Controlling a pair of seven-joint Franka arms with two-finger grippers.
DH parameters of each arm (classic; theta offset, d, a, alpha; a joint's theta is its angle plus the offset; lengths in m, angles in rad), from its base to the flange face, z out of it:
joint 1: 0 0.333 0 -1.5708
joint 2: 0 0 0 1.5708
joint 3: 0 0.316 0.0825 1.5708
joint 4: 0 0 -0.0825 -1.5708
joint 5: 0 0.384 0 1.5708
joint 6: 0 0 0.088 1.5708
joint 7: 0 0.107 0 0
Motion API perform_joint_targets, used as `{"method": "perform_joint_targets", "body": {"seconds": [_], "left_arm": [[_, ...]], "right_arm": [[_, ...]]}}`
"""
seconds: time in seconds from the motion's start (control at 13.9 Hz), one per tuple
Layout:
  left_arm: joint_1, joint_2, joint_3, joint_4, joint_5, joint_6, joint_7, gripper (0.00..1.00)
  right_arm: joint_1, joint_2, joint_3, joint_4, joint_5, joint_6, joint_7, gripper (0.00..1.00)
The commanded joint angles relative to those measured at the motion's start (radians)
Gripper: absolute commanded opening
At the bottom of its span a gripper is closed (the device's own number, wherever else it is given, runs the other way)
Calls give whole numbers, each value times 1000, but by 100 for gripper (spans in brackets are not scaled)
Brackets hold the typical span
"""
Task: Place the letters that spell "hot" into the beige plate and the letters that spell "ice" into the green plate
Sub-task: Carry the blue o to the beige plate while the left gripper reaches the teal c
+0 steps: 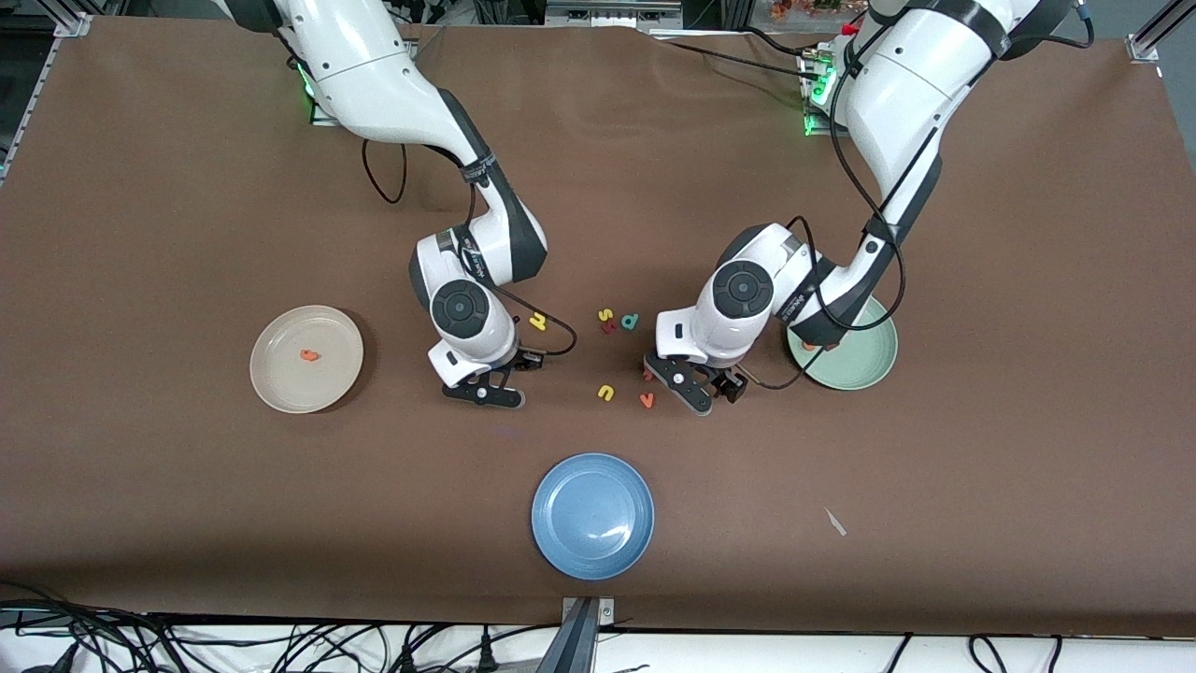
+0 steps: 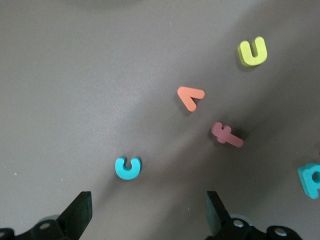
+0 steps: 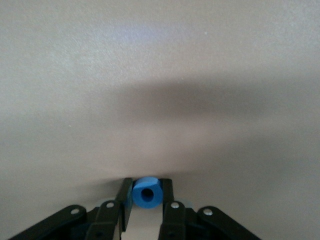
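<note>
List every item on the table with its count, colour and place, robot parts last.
beige plate: one, toward the right arm's end.
t: one, orange, in the beige plate.
green plate: one, toward the left arm's end, an orange piece in it.
blue plate: one, nearest the front camera.
o: one, blue, between the right jaws.
c: one, teal, below the left gripper.
loose letters: yellow h, s, u; orange v; red f; teal d, mid-table.
right gripper: shut on the o.
left gripper: open.
</note>
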Motion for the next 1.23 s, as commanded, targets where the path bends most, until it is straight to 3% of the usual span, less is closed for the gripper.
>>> {"method": "perform_joint_targets", "body": {"seconds": [0.0, 0.29, 0.58, 0.87, 1.01, 1.15], "left_arm": [[3, 47, 12, 27, 39, 65, 11, 100], [27, 79, 50, 28, 100, 122, 13, 100], [16, 82, 49, 28, 91, 122, 5, 100], [7, 92, 47, 30, 94, 123, 6, 99], [6, 98, 47, 32, 94, 128, 8, 88], [-7, 99, 47, 32, 94, 145, 3, 72]], "right_arm": [[-14, -11, -9, 57, 9, -108, -46, 8], [-18, -122, -113, 16, -2, -282, -203, 6], [-18, -277, -231, -199, 0, -232, -444, 6], [-17, -423, -366, -503, 0, -43, -728, 6], [-21, -416, -424, -558, 8, 29, -851, 6], [-59, -390, -427, -606, 14, 138, -920, 6]]}}
